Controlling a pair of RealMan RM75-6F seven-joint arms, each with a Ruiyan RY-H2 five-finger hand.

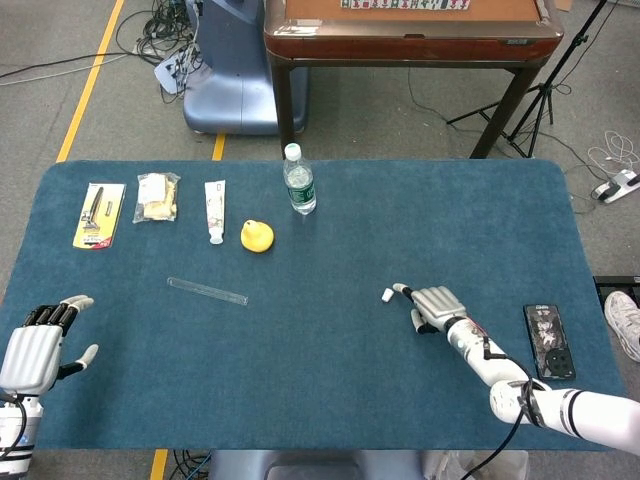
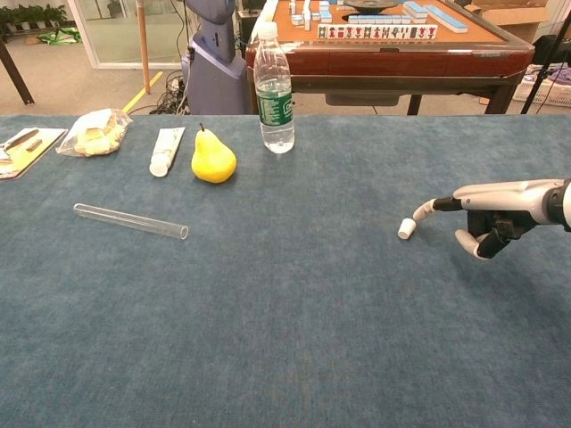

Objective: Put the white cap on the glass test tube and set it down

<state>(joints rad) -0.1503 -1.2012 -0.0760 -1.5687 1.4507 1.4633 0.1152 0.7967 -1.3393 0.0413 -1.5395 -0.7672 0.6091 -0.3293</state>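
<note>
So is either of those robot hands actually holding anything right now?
No. The right hand only reaches a fingertip to the white cap, which lies on the table. The left hand is open and empty.
</note>
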